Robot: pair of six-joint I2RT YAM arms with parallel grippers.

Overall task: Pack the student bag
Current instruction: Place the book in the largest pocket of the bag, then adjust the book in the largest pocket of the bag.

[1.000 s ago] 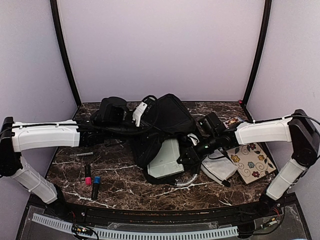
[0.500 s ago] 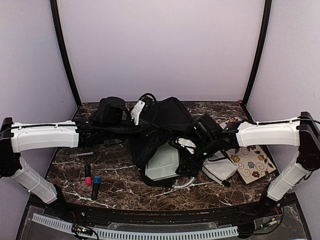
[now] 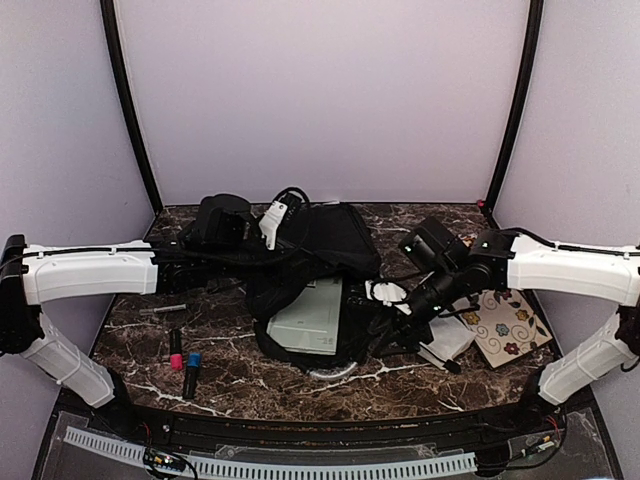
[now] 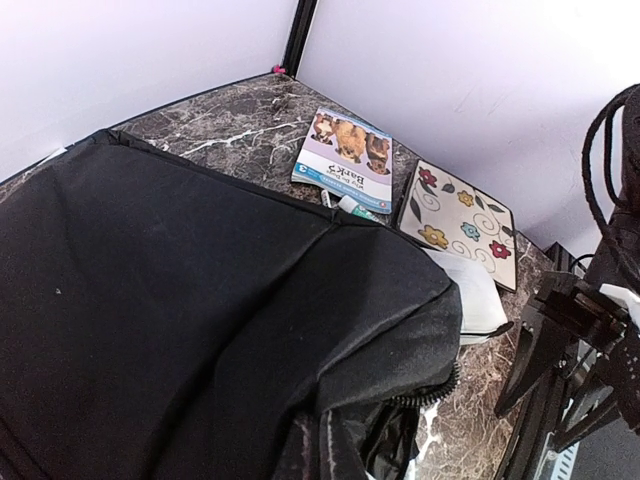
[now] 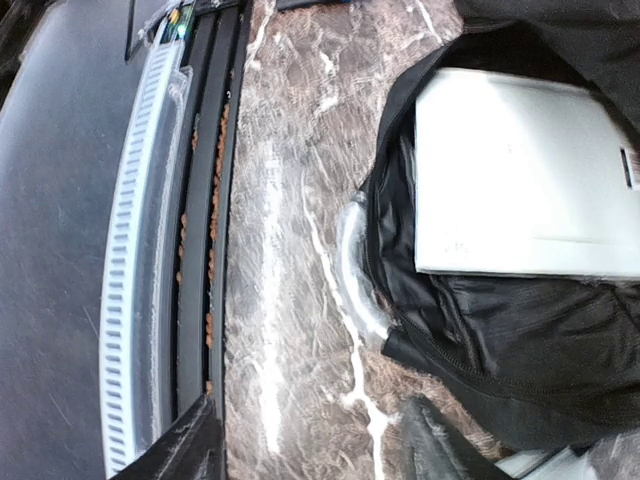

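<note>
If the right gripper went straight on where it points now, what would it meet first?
Likely the marble table, close beside the open student bag; the right gripper stands open above it, but depth is unclear.

Left gripper fingers hidden under large black soft fabric backpack [image 3: 335, 235]. Flat pale grey rectangular slab [image 3: 310, 320] partly covered inside. Right gripper [image 5: 310, 455] fingers [image 5: 435, 445] cropped at bottom edge.

- A robot lab test cell, not a lived-in room.
- Plain pale panels [image 3: 320, 90] set in black posts [image 3: 128, 110] wall in the space behind and to either side of the right tool [image 5: 310, 445].
- Under that tool lies a marble-patterned table [image 3: 250, 370].
- Nearer than the tool, a slotted white cable duct [image 3: 300, 468] with loose wires runs along the table's edge.
- A white-and-black robot arm [image 3: 570, 270] carries the tool.
</note>
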